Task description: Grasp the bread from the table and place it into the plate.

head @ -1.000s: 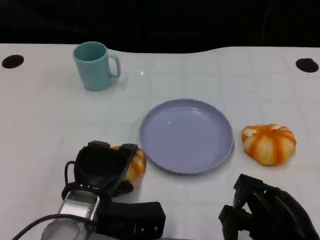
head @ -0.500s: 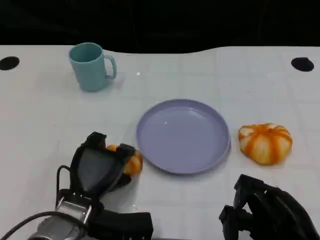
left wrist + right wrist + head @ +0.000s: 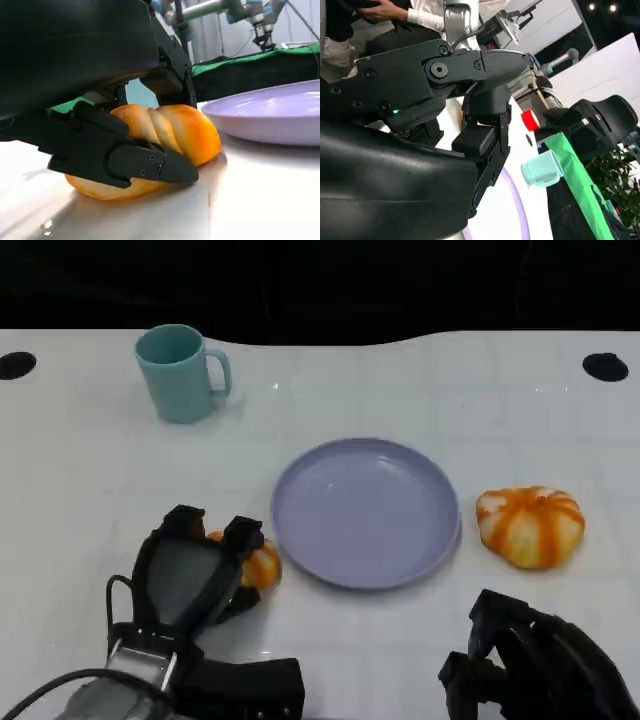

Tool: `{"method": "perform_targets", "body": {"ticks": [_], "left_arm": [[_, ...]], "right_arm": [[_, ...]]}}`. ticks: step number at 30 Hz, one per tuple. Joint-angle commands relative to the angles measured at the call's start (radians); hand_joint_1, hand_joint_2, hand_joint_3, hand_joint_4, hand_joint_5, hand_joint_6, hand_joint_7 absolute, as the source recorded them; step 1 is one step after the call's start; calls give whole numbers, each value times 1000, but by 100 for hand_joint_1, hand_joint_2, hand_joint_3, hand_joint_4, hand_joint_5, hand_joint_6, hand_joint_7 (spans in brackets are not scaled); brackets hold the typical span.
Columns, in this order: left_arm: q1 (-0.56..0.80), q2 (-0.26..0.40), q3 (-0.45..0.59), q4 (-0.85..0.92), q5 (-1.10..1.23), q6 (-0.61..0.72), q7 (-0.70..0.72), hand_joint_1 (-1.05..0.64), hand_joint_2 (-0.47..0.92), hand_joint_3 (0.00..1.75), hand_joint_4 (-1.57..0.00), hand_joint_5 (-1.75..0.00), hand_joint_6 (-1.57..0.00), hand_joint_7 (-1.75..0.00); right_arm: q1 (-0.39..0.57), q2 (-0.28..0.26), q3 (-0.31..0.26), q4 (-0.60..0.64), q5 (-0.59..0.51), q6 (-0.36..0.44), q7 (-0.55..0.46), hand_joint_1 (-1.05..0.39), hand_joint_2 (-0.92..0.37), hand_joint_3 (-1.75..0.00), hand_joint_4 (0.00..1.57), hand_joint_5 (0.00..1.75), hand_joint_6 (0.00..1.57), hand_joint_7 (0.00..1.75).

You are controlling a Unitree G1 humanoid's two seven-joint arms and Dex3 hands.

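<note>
The lavender plate [image 3: 366, 511] sits mid-table on the white table [image 3: 90, 480] and holds nothing. Just left of its near-left rim lies a golden bread roll [image 3: 258, 564], resting on the tabletop. The left hand [image 3: 190, 575] covers it, fingers [image 3: 130, 162] clamped around the roll's sides. A second bread, orange-striped [image 3: 530, 526], lies just right of the plate, apart from its rim. Far left stands a teal mug [image 3: 180, 372], upright, its inside hidden. The right hand [image 3: 530, 665] waits at the near right, fingers curled in, holding nothing.
</note>
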Motion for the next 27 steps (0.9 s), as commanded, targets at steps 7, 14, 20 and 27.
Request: {"method": "perform_targets", "body": {"ticks": [7, 14, 20, 27], "left_arm": [[155, 87, 82, -244, -51, 75, -159, -22, 92, 24, -78, -175, -70, -154], [232, 101, 152, -375, -72, 30, -98, -16, 85, 34, -84, -175, -68, -168], [258, 69, 222, -420, -139, -64, -28, -10, 50, 100, -87, -175, -74, -166], [235, 52, 257, -436, -142, -118, 22, -5, 39, 118, -91, -175, -73, -173]], "right_arm": [[5, -12, -11, -9, 6, 3, -4, -73, -92, -23, 90, 161, 79, 141], [5, -13, -11, -13, 0, 1, -8, -74, -92, -22, 90, 161, 79, 141], [4, -12, -12, -11, 8, 8, -7, -73, -92, -22, 90, 162, 78, 141], [-1, -9, -13, 5, 10, -2, 7, -74, -92, -22, 90, 163, 78, 142]]}}
